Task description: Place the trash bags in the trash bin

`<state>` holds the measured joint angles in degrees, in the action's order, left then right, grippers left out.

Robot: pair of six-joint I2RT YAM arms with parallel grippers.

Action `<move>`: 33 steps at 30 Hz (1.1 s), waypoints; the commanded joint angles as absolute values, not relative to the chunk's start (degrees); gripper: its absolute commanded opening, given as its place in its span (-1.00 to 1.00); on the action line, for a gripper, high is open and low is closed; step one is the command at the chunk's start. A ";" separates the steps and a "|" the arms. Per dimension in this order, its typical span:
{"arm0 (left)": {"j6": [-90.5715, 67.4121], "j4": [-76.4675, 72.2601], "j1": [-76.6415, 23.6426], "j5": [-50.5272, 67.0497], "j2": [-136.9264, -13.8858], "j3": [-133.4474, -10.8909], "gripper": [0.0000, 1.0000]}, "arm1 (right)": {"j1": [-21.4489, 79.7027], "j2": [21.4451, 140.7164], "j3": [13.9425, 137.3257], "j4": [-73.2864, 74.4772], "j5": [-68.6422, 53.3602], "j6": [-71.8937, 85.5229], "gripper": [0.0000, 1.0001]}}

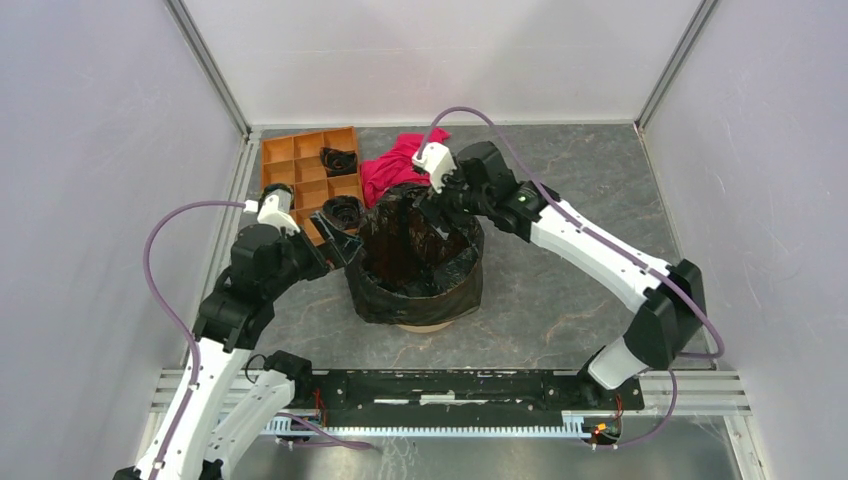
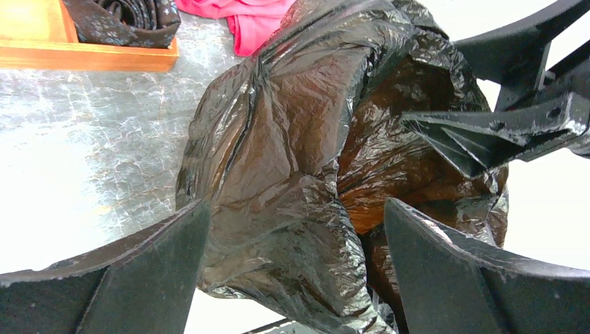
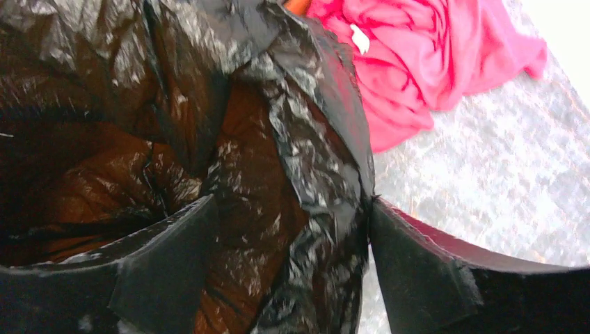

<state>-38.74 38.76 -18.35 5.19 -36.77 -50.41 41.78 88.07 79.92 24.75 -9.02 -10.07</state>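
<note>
Top external view gives us the grey marbled tabletop [image 1: 560, 300], with the trash bin [image 1: 430, 325] standing near its middle. Only the bin's tan foot shows. The big trash bag [image 1: 415, 290] lines the bin and its glossy black film is folded over the rim and down the outside wall. Behind and to the left lies the orange compartment tray [image 1: 290, 165], and just beside it, touching the back of the bag, the red-pink cloth [image 1: 395, 165].

We see the left gripper [image 1: 340, 247] at the bin's left rim. In the left wrist view its jaws stand wide apart with a bulge of wrinkled film between them, and neither finger presses on it.

We find the right gripper [image 1: 437, 208] over the back rim. In the right wrist view its jaws are also spread wide and straddle the folded edge of the bag, one finger inside the bin and one outside.

Three small rolled trash bags [image 1: 338, 158] sit in separate compartments of the tray.
</note>
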 commanded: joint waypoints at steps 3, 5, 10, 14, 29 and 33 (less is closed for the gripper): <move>-37.34 31.94 -18.28 9.52 -38.52 -46.40 1.00 | 42.55 93.43 86.54 25.06 -13.62 -12.54 0.35; -37.86 30.65 -18.28 9.91 -38.67 -45.18 1.00 | 43.19 92.69 83.82 23.63 -11.36 -11.26 0.17; -37.66 29.22 -18.28 10.74 -39.34 -44.27 1.00 | 44.77 90.72 80.51 23.86 -0.56 -9.84 -0.24; -36.84 30.05 -18.28 10.70 -39.23 -44.56 1.00 | 45.26 90.08 81.48 27.49 9.32 -8.94 -0.55; -30.24 38.91 -18.28 1.07 -36.58 -52.64 1.00 | 48.37 85.95 84.19 35.88 16.37 -4.00 0.16; -31.07 38.78 -18.28 1.47 -36.63 -51.71 1.00 | 49.50 85.84 86.15 38.74 20.07 -3.35 0.57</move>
<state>-33.58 37.76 -18.33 2.83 -36.58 -50.78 48.45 88.44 82.61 35.97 15.03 -4.27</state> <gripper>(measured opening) 0.996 0.707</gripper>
